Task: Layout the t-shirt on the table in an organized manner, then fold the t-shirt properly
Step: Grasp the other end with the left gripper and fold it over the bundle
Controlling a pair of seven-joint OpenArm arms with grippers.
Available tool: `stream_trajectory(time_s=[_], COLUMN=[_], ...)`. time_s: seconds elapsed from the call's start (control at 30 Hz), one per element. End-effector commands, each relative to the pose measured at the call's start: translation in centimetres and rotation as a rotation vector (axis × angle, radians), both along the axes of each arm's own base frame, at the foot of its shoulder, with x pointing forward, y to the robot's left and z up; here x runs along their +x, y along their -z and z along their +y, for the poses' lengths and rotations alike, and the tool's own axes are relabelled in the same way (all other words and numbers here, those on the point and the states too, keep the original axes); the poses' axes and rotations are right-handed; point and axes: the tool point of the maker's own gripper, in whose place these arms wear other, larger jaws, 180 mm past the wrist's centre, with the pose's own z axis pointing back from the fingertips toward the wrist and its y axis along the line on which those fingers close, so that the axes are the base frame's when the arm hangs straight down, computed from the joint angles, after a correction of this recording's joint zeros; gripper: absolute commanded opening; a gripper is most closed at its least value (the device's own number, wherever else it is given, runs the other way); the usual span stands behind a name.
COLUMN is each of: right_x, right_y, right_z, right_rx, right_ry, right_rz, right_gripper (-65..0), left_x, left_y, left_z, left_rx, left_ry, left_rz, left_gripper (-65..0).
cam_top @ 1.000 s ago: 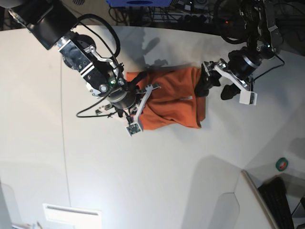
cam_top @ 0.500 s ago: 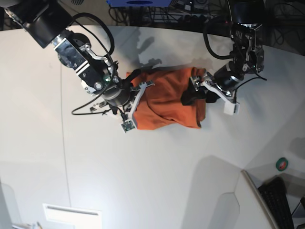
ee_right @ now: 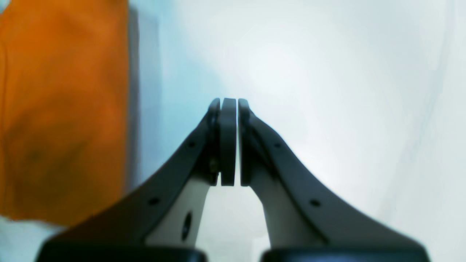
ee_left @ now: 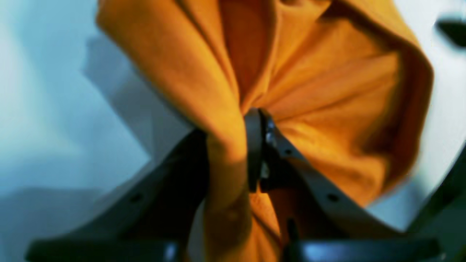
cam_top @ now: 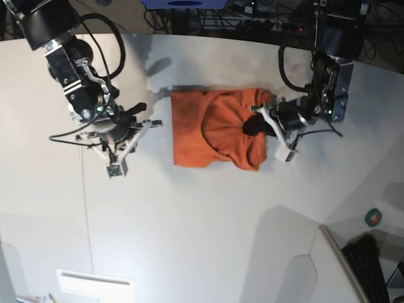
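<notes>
The orange t-shirt point(cam_top: 211, 129) lies in a rough folded block at the middle of the white table point(cam_top: 202, 214). My left gripper point(cam_top: 251, 126) is over the shirt's right part, shut on a bunched fold of it, and the cloth puckers around the grip. In the left wrist view the t-shirt point(ee_left: 327, 102) is pinched between the fingers of the left gripper point(ee_left: 229, 145) and stays on the table. My right gripper point(cam_top: 140, 115) is to the left of the shirt, apart from it. In the right wrist view the right gripper point(ee_right: 228, 105) is shut and holds nothing, with the t-shirt point(ee_right: 62, 109) at the left.
A thin dark seam point(cam_top: 85, 189) runs down the table's left part. A white block point(cam_top: 95, 284) lies at the near left edge. At the lower right sit a green tape roll point(cam_top: 374, 218) and a dark keyboard point(cam_top: 372, 265). Cables line the far edge.
My right gripper has drawn back to the left, off the shirt's left edge. My left gripper has moved onto the shirt's right part and shut on a fold, gathering the cloth.
</notes>
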Motion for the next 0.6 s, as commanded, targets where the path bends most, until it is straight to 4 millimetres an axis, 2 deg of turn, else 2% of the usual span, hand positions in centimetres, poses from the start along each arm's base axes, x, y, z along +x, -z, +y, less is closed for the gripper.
stream_trajectory(time_s=[0.0, 0.17, 0.27, 0.4, 0.57], right_x=[0.8, 0.0, -0.7, -2.0, -2.7], right_y=[-1.1, -0.7, -0.3, 0.5, 1.0], right_z=[-0.8, -4.2, -5.5, -6.5, -8.0], right_rx=[-0.009, -0.032, -0.037, -0.042, -0.050], right_ry=[0.002, 0.077, 0.117, 0.145, 0.187], right_rz=[-0.044, -0.030, -0.015, 0.013, 0.030], right_gripper=[-65.0, -65.0, -65.0, -65.0, -65.0], left_x=[-0.7, -1.0, -0.8, -1.4, -1.0], left_y=[0.9, 2.0, 2.1, 1.9, 1.2], left_z=[0.1, 0.2, -0.9, -4.8, -10.1], left_rx=[0.098, 0.400, 0.516, 0.532, 0.527], left_ry=[0.090, 0.481, 0.708, 0.995, 1.147], left_rz=[0.037, 0.022, -0.010, -0.096, -0.213], left_gripper=[-65.0, -65.0, -65.0, -65.0, -65.0])
